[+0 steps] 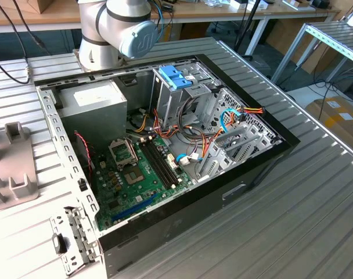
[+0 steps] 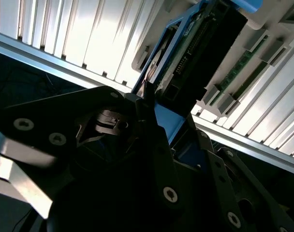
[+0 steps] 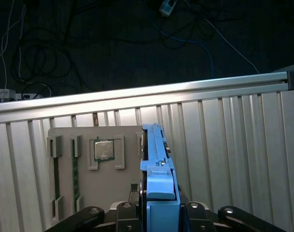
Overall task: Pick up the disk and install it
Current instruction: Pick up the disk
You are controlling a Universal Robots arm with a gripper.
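The black metal hand [image 3: 159, 211] is closed on the disk [image 3: 155, 159], a flat dark rectangular drive framed in bright blue plastic rails, pinching it across its thickness. In the first wrist view the disk stands edge-on between the fingers. It is poised over a pale grey moulded plastic tray [image 3: 120, 186] on the ribbed aluminium tabletop [image 1: 292, 232]. Whether its far edge has cleared the tray I cannot tell.

The step in hand looks to be the pick-up. To do it well, I judge that the squeeze should bear evenly on both blue rails (not on the dark connector edge seen in the second wrist view). The disk should also be held square, so that it neither twists nor catches on the tray's raised walls.

By count:
- one disk
- one tray, holding one square silver processor chip [image 3: 104, 149] and two thin green memory sticks [image 3: 55, 170]
- one open black-and-grey computer case [image 1: 240, 189], lying on its side on the tabletop
- one wide light-blue plastic clip [image 1: 175, 75] inside the case, at its drive cage
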